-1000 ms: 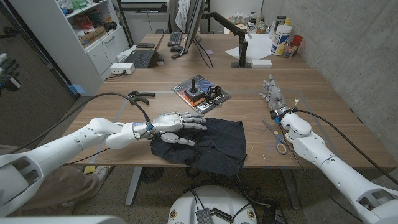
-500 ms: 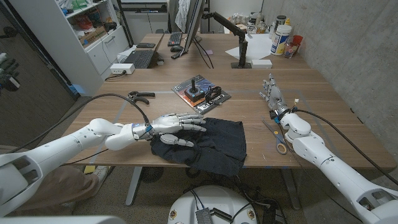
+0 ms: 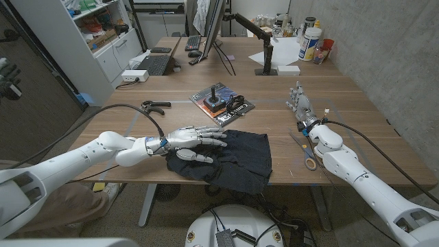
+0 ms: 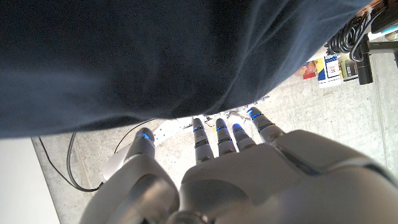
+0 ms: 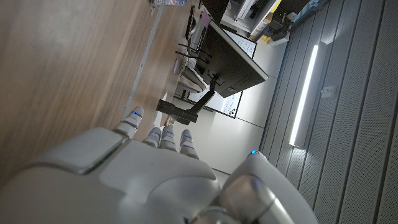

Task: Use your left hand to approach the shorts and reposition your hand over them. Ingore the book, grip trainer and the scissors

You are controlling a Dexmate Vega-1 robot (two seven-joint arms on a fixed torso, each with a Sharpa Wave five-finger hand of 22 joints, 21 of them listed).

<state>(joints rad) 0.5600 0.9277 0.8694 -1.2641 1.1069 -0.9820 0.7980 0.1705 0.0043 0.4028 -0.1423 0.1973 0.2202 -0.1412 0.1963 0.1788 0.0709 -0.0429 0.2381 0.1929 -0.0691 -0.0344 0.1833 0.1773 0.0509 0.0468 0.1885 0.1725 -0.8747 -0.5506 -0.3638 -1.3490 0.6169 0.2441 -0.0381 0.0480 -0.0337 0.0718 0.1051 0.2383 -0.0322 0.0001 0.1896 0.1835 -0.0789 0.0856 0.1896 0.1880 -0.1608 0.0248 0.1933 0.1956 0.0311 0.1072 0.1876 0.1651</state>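
The dark shorts lie spread and rumpled at the near edge of the wooden table, about midway along it, with the near part hanging over the edge. In the left wrist view the shorts show as a broad sheet of navy cloth just beyond the fingertips.

The left hand is over the shorts' left part, reaching in from the table's left side with its back turned up. Its fingers are stretched out and slightly apart, pointing toward the right side of the table, and it grips nothing. The thumb sits lower, against the cloth's near-left portion; whether the palm actually touches the fabric cannot be told.

The right hand is held above the table toward the right edge, well apart from the shorts, fingers straight and pointing toward the far edge, holding nothing. In the right wrist view the right hand has its fingers extended above the wood.

The scissors lie near the right forearm, close to the near edge. The book lies just beyond the shorts toward the table's middle. The grip trainer rests toward the left edge, beside a black cable that runs to the left arm.
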